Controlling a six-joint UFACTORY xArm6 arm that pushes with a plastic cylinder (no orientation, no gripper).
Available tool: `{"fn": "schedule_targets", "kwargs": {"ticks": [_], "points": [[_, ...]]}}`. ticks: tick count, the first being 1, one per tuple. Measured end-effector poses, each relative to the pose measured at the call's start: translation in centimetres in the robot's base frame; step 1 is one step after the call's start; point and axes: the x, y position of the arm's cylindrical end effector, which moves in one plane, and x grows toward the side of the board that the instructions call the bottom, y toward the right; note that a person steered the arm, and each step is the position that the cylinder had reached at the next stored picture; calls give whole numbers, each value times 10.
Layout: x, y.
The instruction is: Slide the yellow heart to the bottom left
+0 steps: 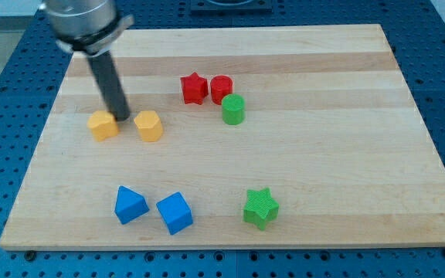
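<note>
The yellow heart (149, 126) lies on the wooden board (323, 154), left of centre in the upper half. A second yellow block, which looks like a pentagon (103, 125), lies just to its right. My tip (120, 118) is down between the two yellow blocks, near their upper edges. It is close to the heart's right side and a small gap away from the pentagon's left side. The rod comes down from the view's top left.
A red star (194, 88), a red round block (221, 88) and a green round block (233, 110) cluster at upper centre. A blue triangle (130, 205) and a blue cube (174, 212) sit at the bottom left. A green star (260, 208) sits at bottom centre.
</note>
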Motion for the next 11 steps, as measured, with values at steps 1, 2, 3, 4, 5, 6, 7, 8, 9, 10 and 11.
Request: {"fn": "schedule_targets", "kwargs": {"ticks": [1, 2, 3, 4, 5, 6, 7, 8, 9, 10, 11], "points": [[31, -11], [36, -11], [22, -1], [12, -7], [26, -42], [60, -67], [87, -66], [82, -65], [63, -63], [64, -40], [89, -36]]}}
